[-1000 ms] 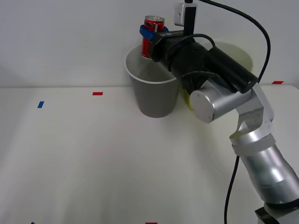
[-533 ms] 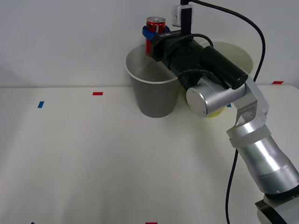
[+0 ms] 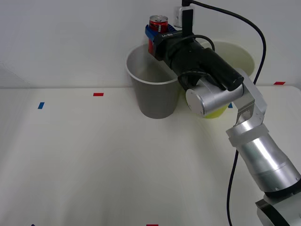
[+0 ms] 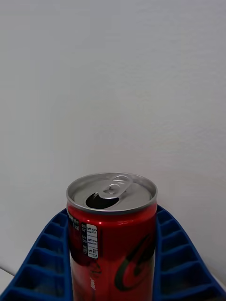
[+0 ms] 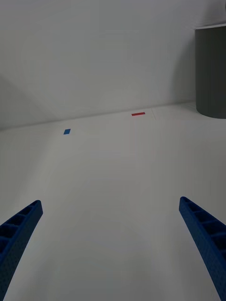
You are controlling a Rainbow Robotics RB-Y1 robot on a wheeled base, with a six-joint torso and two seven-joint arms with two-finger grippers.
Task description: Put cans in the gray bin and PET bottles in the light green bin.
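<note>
Loosening on the can [image 3: 158, 23], your right gripper [image 3: 154, 34] has crept toward 1 o'clock over the gray bin [image 3: 153, 94]; light green bin [image 3: 240, 54] at 3 o'clock; left gripper [image 5: 113, 244] spread wide, empty.

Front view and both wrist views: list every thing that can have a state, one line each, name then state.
Small red drink can with silver ends: upright, tab opened, held above the gray bin's far rim.
Right gripper: opening, the can still between its fingers.
Left gripper: open, holding nothing, over the table.
Tall dark-gray round bin: upright, nothing visible inside.
Tall yellow-green round bin: upright, partly hidden behind the right arm.
</note>
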